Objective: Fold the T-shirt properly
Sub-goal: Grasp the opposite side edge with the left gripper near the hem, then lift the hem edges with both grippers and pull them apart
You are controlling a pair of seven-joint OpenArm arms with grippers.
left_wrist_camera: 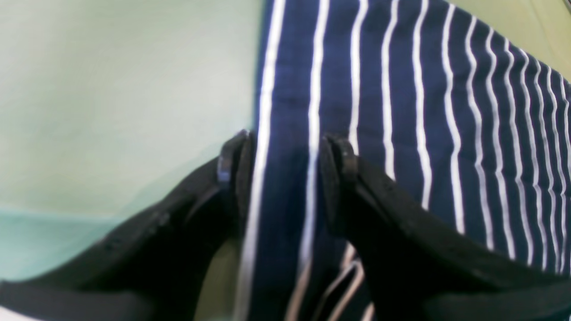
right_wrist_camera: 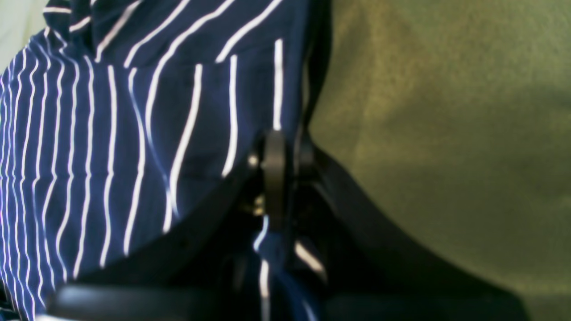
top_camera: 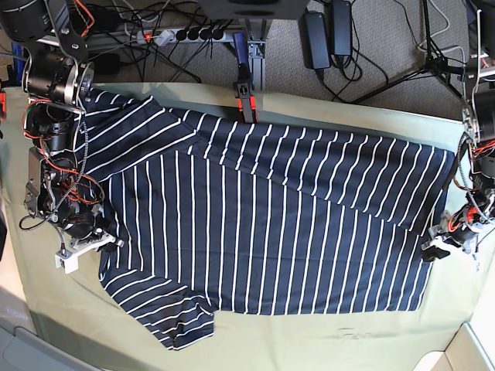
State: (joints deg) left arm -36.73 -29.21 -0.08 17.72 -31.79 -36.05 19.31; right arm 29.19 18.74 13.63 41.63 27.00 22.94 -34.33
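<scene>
The work surface is a table draped in a plain olive-green cloth (top_camera: 325, 328), with grey carpet beyond its far edge where a power strip (top_camera: 182, 34), black adapters (top_camera: 329, 35) and loose cables (top_camera: 402, 66) lie on the floor. A red-and-black clamp (top_camera: 245, 99) sits at the table's far edge, touching the upper border of the fabric. The T-shirt (top_camera: 271, 232) lies spread almost flat across the cloth, one sleeve reaching toward the near corner beside the right arm and its upper part already doubled over itself. The right gripper (right_wrist_camera: 285, 165) is at the garment's edge with its jaws pressed together on a pinch of striped fabric; the shirt spreads away to one side of it and bare olive cloth to the other. The left gripper (left_wrist_camera: 285, 156) sits at the opposite edge of the shirt, jaws standing apart with a band of navy fabric and two white stripes running between the fingertips (left_wrist_camera: 232, 160); whether the pads actually press the cloth cannot be told. Pale green cloth lies just outside one finger, striped fabric beyond the other.
</scene>
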